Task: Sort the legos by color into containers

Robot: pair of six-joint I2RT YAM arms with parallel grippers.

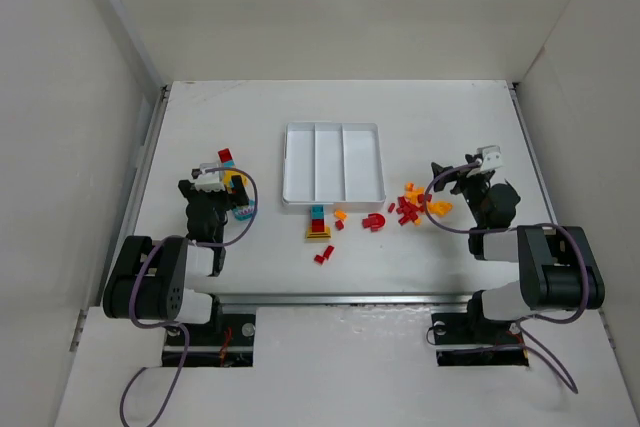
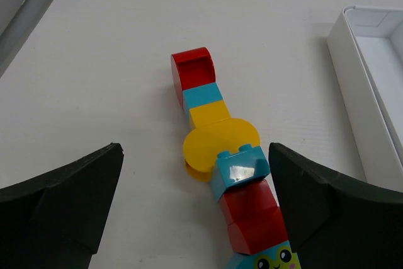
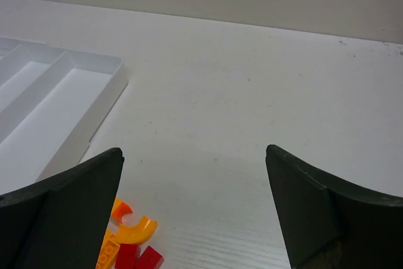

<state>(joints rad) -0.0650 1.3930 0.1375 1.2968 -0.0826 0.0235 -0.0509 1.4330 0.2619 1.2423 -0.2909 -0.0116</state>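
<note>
The legos lie on the white table. A stacked chain of red, teal and yellow bricks runs between my left gripper's open fingers, its near red brick against the right finger. From above, this clump sits at the left gripper. My right gripper is open over bare table, with an orange arch and red bricks at its lower left. Overhead, the right gripper hovers beside a red and orange pile. The containers are three empty compartments of one white tray.
A small teal, red and yellow stack, loose red bricks and a red arch lie in front of the tray. The tray's wall shows right of the left gripper, and its rim left of the right gripper. White walls enclose the table.
</note>
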